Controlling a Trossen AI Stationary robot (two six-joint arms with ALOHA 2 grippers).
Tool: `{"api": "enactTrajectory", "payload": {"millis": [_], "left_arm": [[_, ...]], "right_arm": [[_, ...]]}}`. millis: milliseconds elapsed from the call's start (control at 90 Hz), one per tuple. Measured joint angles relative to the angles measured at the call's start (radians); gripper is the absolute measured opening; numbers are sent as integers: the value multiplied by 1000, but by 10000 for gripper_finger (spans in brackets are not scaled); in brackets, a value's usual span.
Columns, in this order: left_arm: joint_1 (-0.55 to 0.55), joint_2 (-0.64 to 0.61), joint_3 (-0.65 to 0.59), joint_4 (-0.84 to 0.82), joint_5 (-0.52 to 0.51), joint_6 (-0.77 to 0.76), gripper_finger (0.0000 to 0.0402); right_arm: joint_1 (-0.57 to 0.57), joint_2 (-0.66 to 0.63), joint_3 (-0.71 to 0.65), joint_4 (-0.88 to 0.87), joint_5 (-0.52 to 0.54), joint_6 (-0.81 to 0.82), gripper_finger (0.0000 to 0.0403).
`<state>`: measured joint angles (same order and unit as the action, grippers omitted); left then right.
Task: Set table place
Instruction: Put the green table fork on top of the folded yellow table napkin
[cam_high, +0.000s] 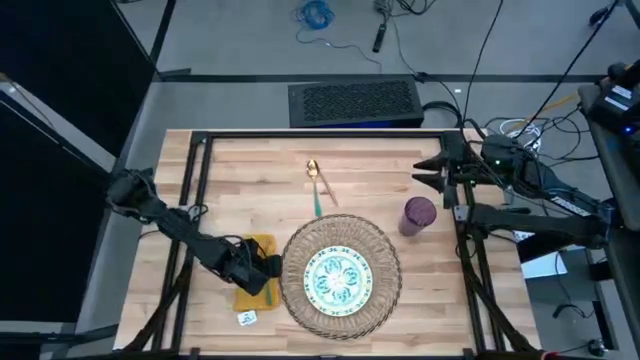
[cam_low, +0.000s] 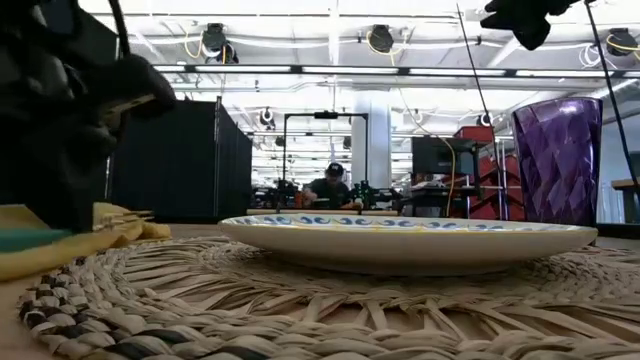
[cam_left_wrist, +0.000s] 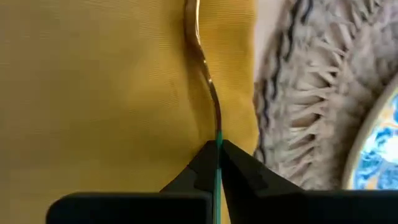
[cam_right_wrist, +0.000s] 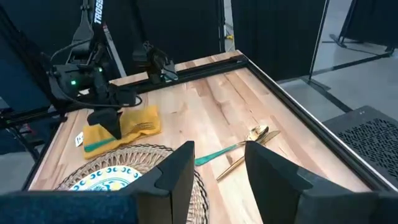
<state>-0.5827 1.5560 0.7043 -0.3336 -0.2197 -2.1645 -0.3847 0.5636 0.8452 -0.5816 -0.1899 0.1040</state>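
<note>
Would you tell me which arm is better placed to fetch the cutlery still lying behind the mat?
The right: its open claw hovers near the spoon, while the left claw is shut on a fork over the napkin.

Bench and what lay on it

I saw the light wood-plank bench (cam_high: 240, 165) carrying a round woven mat (cam_high: 296, 257) near the front, a yellow napkin (cam_high: 262, 243) just beside the mat's left edge, a purple cup (cam_high: 419, 215) near its upper right, and gold cutlery (cam_high: 318, 183) behind it, one piece green-handled.

Seated person (cam_low: 329, 187) beyond; small tag (cam_high: 247, 318).
</note>
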Motion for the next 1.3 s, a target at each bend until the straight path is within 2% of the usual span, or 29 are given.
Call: {"api": "enactTrajectory", "payload": {"millis": [289,622,778,1078,1300], "left_arm": [[-2,-9,-1,-8,-20,24,1],[-2,-54,-3,-129,-12,-15,0],[-2,-67,-1,-135,-7,-19,0],[-2,-155,1,-165,-17,-1,0],[-5,-164,2,-211,-2,-3,0]], "right_arm": [[0,0,0,0,0,-1,130],[0,0,0,0,1,5,130],[0,0,0,0,1,6,130],[0,0,0,0,2,7,130],[0,0,0,0,0,12,130]]}}
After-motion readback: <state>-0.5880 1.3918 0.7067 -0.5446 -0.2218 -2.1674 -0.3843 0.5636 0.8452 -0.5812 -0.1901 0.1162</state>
